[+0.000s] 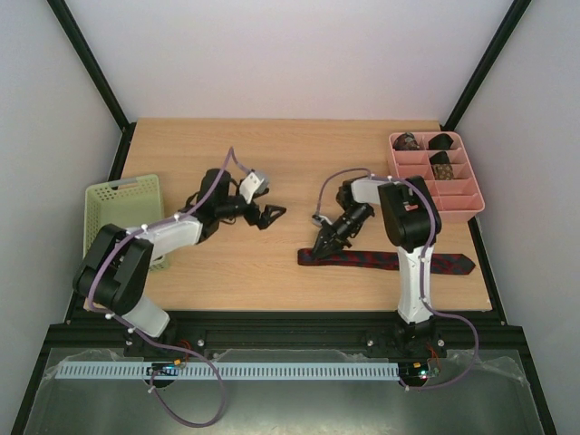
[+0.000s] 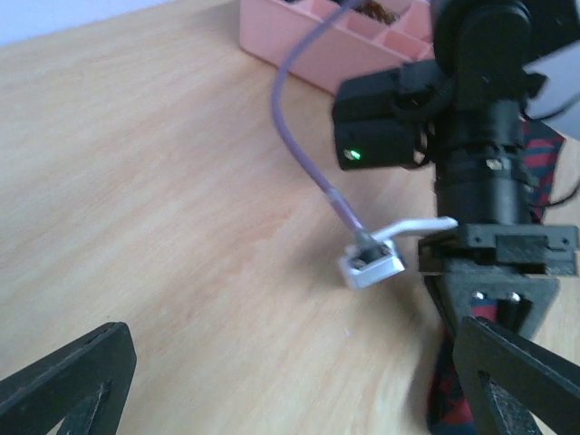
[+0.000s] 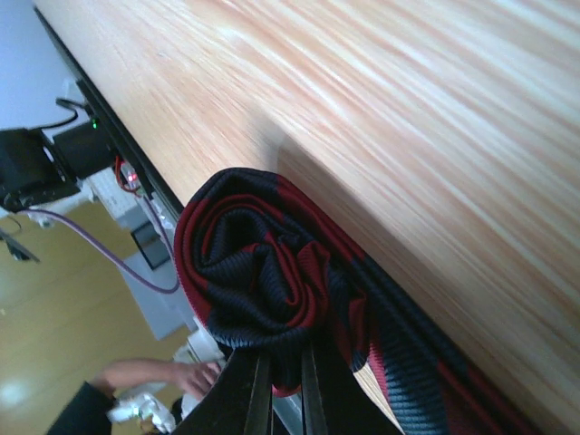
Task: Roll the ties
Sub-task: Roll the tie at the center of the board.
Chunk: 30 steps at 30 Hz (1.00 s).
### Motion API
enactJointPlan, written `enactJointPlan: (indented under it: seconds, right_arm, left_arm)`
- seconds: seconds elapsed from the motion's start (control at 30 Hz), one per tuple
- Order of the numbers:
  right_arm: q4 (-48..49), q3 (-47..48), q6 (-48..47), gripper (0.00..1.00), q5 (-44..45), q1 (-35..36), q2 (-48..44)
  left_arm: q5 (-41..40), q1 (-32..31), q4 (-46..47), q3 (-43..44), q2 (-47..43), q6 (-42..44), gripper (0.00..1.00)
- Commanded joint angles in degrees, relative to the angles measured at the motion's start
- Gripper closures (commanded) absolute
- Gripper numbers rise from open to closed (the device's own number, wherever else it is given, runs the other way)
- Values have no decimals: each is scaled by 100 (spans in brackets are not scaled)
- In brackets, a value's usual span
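Right hand point(image 1: 324, 244) clamps the coiled end of the dark red, navy-striped fabric necktie point(image 1: 381, 261) at lower centre. Left hand point(image 1: 270, 216) hangs released, fingers spread wide, over the wooden table point(image 1: 272, 154) mid-frame.

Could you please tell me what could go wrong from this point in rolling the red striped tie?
1. The right gripper pinches only the small, loose coil of the red striped tie; it may slip or unwind.
2. The left gripper hangs open, away from the tie, so the long flat tail could skew during rolling.
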Motion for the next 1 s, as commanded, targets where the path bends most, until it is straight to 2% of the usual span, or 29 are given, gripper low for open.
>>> enactJointPlan:
  seconds: [0.0, 0.1, 0.17, 0.3, 0.53, 0.7, 0.97]
  right_arm:
    - [372, 372, -362, 99, 517, 480, 601]
    - [175, 604, -529, 99, 235, 547, 751]
    - [128, 663, -622, 99, 281, 531, 813]
    - [60, 566, -735, 99, 305, 393, 932]
    - [-36, 443, -844, 99, 150, 97, 1114]
    - [-58, 377, -996, 99, 83, 53, 1220]
    - [179, 287, -1001, 99, 320, -3, 1238]
  left_arm:
    - [172, -69, 426, -918, -567, 77, 1]
    - [248, -180, 524, -1282, -557, 314, 1]
    - [-63, -393, 297, -1268, -349, 405, 1]
    - [-307, -829, 755, -1425, -18, 645, 1]
    - [77, -1461, 1447, -1497, 732, 1674, 2]
    - [-26, -1584, 2060, -1475, 1234, 1736, 6]
    - [-320, -1617, 2886, -1437, 1829, 1636, 4]
